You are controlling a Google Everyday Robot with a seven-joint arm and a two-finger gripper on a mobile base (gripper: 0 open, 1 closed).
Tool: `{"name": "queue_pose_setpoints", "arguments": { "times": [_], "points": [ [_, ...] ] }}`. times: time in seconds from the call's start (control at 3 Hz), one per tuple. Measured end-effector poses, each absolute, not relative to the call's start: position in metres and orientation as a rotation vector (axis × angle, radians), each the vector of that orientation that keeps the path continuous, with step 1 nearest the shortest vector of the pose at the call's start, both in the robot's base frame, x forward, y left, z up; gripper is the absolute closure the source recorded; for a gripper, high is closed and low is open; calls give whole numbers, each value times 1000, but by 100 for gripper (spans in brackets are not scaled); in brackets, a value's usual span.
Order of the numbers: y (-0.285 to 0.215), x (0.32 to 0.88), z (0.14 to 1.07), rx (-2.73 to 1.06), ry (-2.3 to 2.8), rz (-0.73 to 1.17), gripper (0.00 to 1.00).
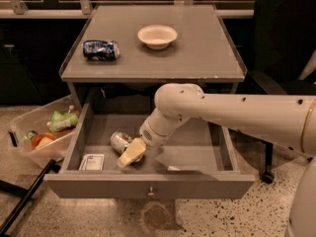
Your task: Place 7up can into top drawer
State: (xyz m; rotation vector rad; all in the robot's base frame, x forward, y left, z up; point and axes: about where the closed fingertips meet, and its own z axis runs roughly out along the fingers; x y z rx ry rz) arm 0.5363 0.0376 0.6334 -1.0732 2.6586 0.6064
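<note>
Nearest the camera, below the claw (127,155), runs the flat grey front panel of the top drawer (197,186). Its small metal knob (150,191) sits just right of the claw's line, above speckled floor (207,218). The drawer is pulled fully open.

On the drawer floor, to the claw's left, lies a small white packet (92,161). A tiny pale scrap (173,168) lies to the claw's right, near the front panel.

The claw is low inside the drawer, left of its middle, yellowish and angled down toward the front-left. The 7up can (120,141) lies on its side on the drawer floor, touching the claw's upper-left side, with its silver end facing the left wall. Whether the claw is grasping the can or has released it cannot be told.

From the claw the white arm (222,115) rises up and to the right, crossing over the drawer's right wall.

Far to the claw's left, outside the drawer, a clear plastic bin (19,127) stands on the floor holding green and orange items.

Beyond and above the claw is the grey tabletop (207,48). A crushed dark blue can (101,50) lies up and to the left, and a white bowl (157,36) sits farther back, slightly to the right. A black chair (281,43) stands far to the right.
</note>
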Motion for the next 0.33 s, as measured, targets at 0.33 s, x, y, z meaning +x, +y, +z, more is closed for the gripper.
{"name": "queue_pose_setpoints", "arguments": {
  "times": [0.33],
  "points": [
    [38, 536, 633, -1073, 2659, 606, 0]
  ]
}}
